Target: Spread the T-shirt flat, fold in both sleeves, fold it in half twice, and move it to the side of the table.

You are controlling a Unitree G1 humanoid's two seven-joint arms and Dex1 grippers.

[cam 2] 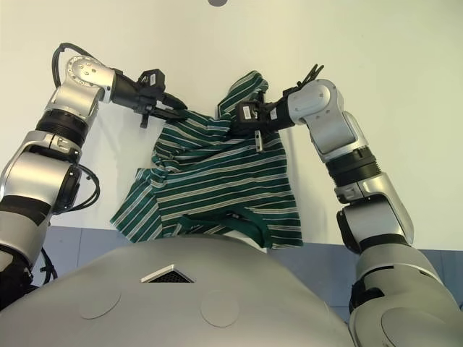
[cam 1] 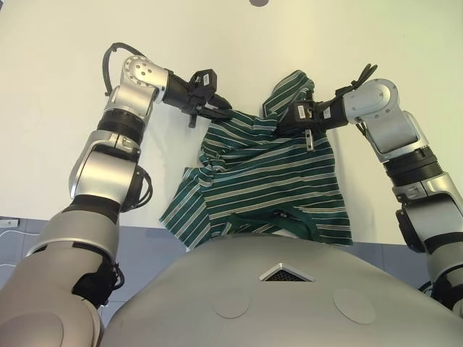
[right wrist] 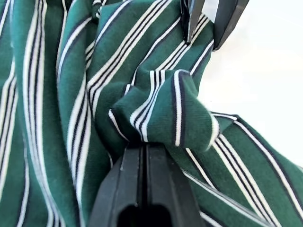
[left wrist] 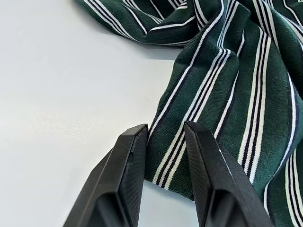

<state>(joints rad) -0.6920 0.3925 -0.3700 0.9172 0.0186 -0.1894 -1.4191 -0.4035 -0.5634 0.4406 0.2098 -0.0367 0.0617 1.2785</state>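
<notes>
A white table [cam 1: 65, 43] — evenly lit — with grey floor [cam 1: 145, 246] below its near edge.

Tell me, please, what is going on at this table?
The robot is working on a crumpled green striped T-shirt on the white table. Its right gripper is shut on a bunched fold near the shirt's far edge, while the left gripper is open, straddling the shirt's edge. The shirt is not yet spread flat.
</notes>
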